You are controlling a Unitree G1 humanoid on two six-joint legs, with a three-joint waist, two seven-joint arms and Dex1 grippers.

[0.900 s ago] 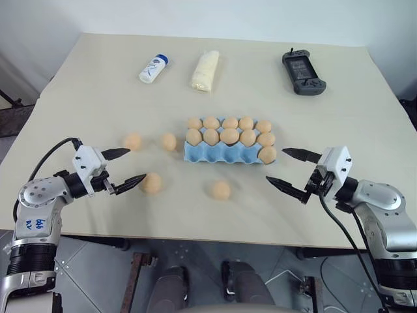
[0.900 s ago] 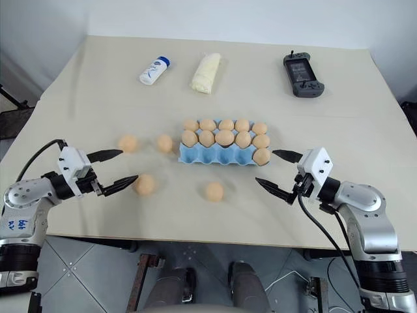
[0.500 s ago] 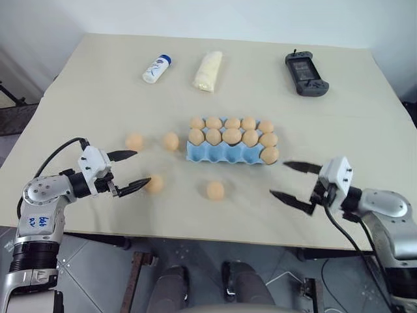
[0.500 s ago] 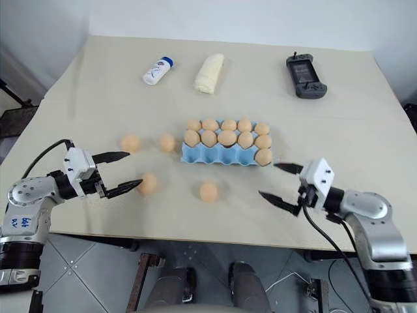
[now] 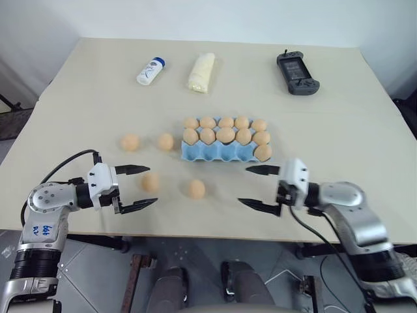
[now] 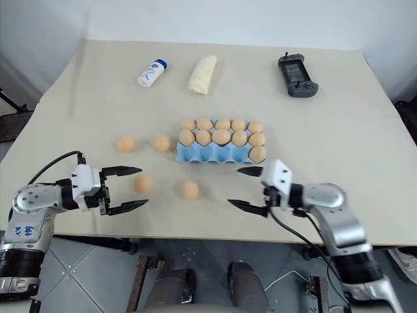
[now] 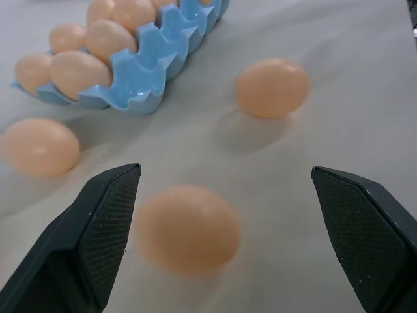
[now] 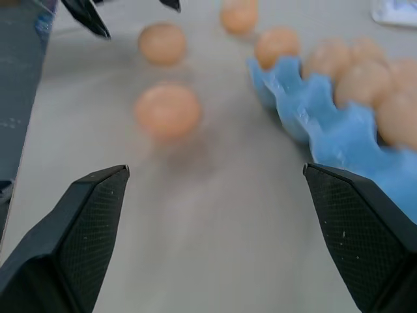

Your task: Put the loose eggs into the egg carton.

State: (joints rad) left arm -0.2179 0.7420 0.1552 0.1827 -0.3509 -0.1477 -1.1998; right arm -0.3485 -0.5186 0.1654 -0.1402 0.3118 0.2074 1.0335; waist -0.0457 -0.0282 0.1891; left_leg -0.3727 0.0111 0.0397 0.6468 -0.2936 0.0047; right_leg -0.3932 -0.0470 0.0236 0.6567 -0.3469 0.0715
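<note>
Both arms have swung inward along the desk's (image 5: 339, 117) near edge. The right claw (image 5: 260, 189), spread wide and empty, now sits just right of the nearest egg (image 5: 196, 188); earlier it was beside the carton's (image 5: 218, 151) right end. The left claw (image 5: 135, 188), also spread and empty, flanks another egg (image 5: 150, 181). Four eggs lie loose.

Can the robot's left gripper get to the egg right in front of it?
Probably yes. The left gripper is open and points at the nearest loose egg, which lies on bare table just ahead of the fingers. Nothing stands between them; the other eggs and the egg carton lie farther off.
</note>
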